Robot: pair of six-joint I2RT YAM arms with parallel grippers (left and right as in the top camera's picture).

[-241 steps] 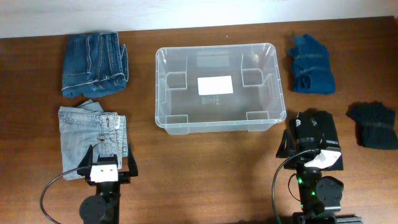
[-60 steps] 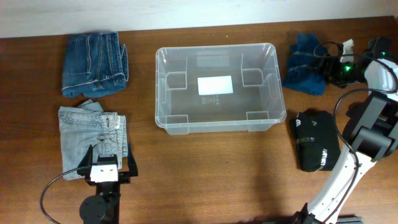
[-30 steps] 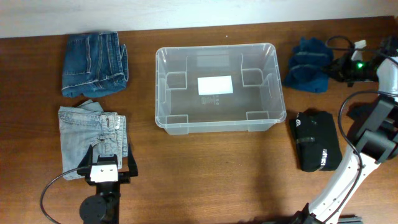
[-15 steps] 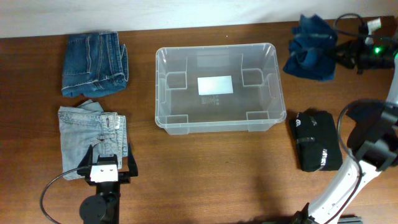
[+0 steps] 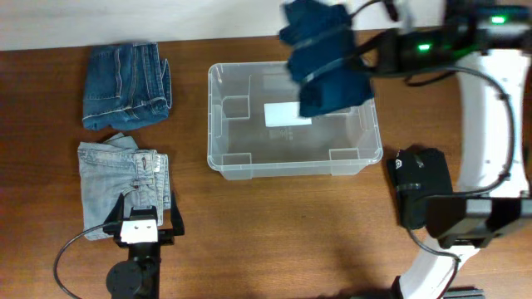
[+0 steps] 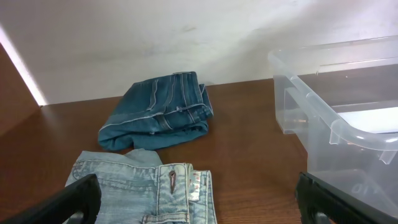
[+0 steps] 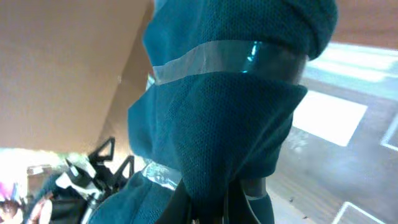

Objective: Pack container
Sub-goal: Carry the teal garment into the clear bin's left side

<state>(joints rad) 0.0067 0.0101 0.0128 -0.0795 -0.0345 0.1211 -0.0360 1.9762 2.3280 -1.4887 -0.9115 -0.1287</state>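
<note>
1. The container (image 5: pixel 249 137) is a clear plastic rectangular bin with rounded corners, moulded notches inside and a white label (image 5: pixel 278 115) on its floor. It sits open side up in the middle of the brown wooden table (image 5: pixel 274 241).
2. A dark blue garment bundle (image 5: pixel 326 71), soft, lumpy and finely woven, is bound with bands of clear tape (image 7: pixel 230 56). It hangs above the bin's far right part and hides one end of the label from overhead.
3. The right gripper (image 5: pixel 376 56) is pressed together on a fold of this bundle, above the bin's far right corner.
4. The left gripper (image 5: pixel 148 214) is spread wide and holds nothing. It sits at the near end of the light-wash folded jeans (image 5: pixel 125 170), well apart from the bin.
5. Dark-wash folded jeans (image 5: pixel 125 85) lie left of the bin, toward the far edge. A black bundle (image 5: pixel 420 178) lies just right of it.
6. A strip of bare wood separates the bin from the clothes on either side, and a broad stretch lies in front.
</note>
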